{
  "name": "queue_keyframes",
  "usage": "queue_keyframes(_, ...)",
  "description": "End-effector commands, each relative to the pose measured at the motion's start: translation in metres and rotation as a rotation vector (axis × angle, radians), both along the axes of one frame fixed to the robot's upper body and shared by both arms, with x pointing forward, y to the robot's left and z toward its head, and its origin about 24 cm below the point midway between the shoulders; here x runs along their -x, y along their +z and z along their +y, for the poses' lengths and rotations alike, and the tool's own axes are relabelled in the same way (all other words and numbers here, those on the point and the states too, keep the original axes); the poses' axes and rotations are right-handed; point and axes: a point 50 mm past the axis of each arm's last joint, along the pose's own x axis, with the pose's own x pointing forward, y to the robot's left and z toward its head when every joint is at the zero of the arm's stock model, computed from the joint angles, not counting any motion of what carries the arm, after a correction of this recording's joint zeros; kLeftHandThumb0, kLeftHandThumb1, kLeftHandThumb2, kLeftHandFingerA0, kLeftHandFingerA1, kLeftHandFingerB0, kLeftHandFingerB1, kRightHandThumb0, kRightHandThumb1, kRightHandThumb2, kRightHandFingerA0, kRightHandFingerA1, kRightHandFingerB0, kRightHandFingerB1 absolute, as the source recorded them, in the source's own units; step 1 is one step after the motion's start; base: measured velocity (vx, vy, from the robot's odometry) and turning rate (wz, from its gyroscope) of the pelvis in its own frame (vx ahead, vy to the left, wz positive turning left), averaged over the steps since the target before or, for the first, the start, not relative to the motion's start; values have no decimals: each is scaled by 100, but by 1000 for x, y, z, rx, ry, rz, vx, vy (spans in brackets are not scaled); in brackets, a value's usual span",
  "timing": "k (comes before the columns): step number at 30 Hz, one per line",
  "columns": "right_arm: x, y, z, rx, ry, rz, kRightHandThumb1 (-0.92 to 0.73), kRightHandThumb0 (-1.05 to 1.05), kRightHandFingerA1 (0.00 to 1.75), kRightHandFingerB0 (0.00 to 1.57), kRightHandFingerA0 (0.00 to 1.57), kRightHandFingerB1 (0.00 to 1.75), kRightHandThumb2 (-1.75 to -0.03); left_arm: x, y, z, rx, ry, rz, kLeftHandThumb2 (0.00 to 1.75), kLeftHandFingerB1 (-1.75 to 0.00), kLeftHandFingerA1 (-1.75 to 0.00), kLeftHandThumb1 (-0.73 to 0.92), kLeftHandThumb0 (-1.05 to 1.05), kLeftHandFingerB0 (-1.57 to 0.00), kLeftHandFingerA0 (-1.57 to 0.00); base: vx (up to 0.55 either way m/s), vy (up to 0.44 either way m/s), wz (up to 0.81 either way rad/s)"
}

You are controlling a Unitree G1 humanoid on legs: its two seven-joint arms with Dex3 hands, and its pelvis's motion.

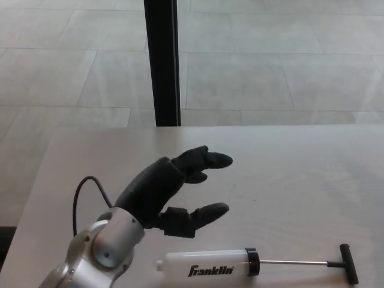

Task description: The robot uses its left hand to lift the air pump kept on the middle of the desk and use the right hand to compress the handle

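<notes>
We see our left arm point(96, 258) cut off at the bottom edge; the black post point(162, 60) runs past the top edge.

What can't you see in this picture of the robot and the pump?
- Right hand: not in the head view at all.
- Left hand: arm cut off by the bottom edge.
- Air pump: underside hidden against the desk; small print under "Franklin" too tiny.
- Black post: top cut off.

Black post point(162, 60) rises behind the desk.
</notes>
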Motion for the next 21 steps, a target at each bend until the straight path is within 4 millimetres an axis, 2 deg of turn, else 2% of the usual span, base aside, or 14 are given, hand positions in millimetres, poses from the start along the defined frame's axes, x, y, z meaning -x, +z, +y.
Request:
queue_keyframes(1,-10,5,-1,-1,-26,44,-89,-74,45,42,28,37,-67,10,-12,-4,-716,-113,11,98,-50,-55,28,-41,0,-5,0,0,0)
queue_keyframes(3,-11,6,1,3,-25,44,-75,-83,48,40,26,43,-81,13,-18,-4,-803,-134,-1,96,-50,-56,27,-41,0,-6,0,0,0)
queue_keyframes(4,-12,6,1,9,-23,41,-88,-77,45,44,30,37,-67,14,-21,-4,-836,-138,-7,95,-50,-56,26,-41,0,-6,0,0,0)
queue_keyframes(5,-12,7,2,13,-21,41,-89,-76,43,44,30,37,-67,14,-23,-3,-875,-145,-15,63,-36,-51,75,-96,-17,-4,0,0,0)
queue_keyframes(6,-13,7,2,19,-22,40,-76,-82,47,41,26,43,-81,15,-25,-3,-921,-151,-12,104,-42,-40,59,-96,-6,0,0,0,0)
queue_keyframes(7,-13,8,2,20,-21,35,-90,-76,46,45,30,38,-67,15,-26,-2,-962,-153,2,108,-33,-20,66,-105,-12,-3,0,0,0)
queue_keyframes(10,-16,11,2,16,-23,23,-90,-75,45,45,31,38,-67,14,-29,1,-1052,-147,48,106,-27,-16,61,-100,-4,0,0,0,0)
queue_keyframes(11,-16,11,2,12,-23,19,-76,-81,49,42,28,44,-79,14,-29,2,-1083,-144,48,105,-27,-15,60,-100,-5,0,0,0,0)
queue_keyframes(12,-17,12,1,12,-25,18,-76,-82,51,43,28,44,-82,14,-29,3,-1100,-140,58,105,-23,-11,61,-103,-5,0,0,0,0)
queue_keyframes(16,-17,12,1,15,-28,19,-77,-81,51,43,29,44,-80,15,-30,8,-1118,-119,64,102,-28,-13,57,-98,-6,0,0,0,0)
queue_keyframes(17,-17,12,0,16,-29,20,-89,-75,49,47,33,39,-67,15,-31,8,-1122,-113,65,63,-29,-8,72,-98,-11,0,0,0,0)
queue_keyframes(18,-17,11,1,14,-28,22,-76,-81,52,43,29,45,-82,16,-32,10,-1125,-102,69,65,-29,-8,71,-97,-10,0,0,0,0)
queue_keyframes(19,-17,10,2,13,-27,22,-89,-76,51,48,33,39,-67,17,-33,11,-1115,-87,82,101,-26,-11,59,-100,-4,0,0,0,0)
queue_keyframes(21,-16,9,3,4,-23,16,-89,-74,56,53,35,40,-67,20,-38,14,-1101,-54,98,100,-27,-12,60,-99,-6,0,0,0,0)
